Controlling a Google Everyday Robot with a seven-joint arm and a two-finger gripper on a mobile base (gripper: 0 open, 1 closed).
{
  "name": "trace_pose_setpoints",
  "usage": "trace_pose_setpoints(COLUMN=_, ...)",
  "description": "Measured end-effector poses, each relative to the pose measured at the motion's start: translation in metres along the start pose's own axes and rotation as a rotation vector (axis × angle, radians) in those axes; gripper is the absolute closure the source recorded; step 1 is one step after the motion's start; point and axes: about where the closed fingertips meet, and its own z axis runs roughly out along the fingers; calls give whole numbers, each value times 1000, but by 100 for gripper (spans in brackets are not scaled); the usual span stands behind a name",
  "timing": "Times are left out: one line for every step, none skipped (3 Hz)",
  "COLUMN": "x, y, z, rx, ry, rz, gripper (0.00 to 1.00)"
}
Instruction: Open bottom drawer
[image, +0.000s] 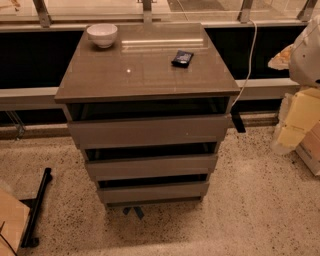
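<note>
The bottom drawer (154, 192) is the lowest of three on a glossy grey-brown cabinet (145, 75) that stands on a speckled floor (250, 215) in the middle of the camera view. Its plain, handleless front looks the narrowest of the three and lies below the middle drawer (151, 166) and the top drawer (149, 131). A dark band runs along the upper edge of each front, and none of the bottom drawer's inside shows, so it appears closed or very nearly so. The gripper shows at the top right edge of the camera view; it is fully open and has hold of nothing. On the cabinet's top, a white bowl (102, 35) sits near the back left corner and a small dark packet (182, 58) lies to the right of centre, well apart from the bowl. A white cable (248, 60) comes down past the cabinet's right side, near a black object (238, 122) beside the top drawer's right end. A small blue piece (134, 212) shows under the cabinet. A black bar (36, 210) lies on the floor to the left, and pale yellowish boxes (300, 117) are stacked at the right edge.
</note>
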Motion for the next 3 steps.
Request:
trace_pose_setpoints(x=7, y=-6, z=13, rx=26, ry=-41, rz=-4, gripper=0)
trace_pose_setpoints(x=6, y=-7, z=13, rx=35, ry=-45, rz=-5, gripper=0)
trace_pose_setpoints(x=6, y=-6, z=11, rx=47, ry=-23, rz=-4, gripper=0)
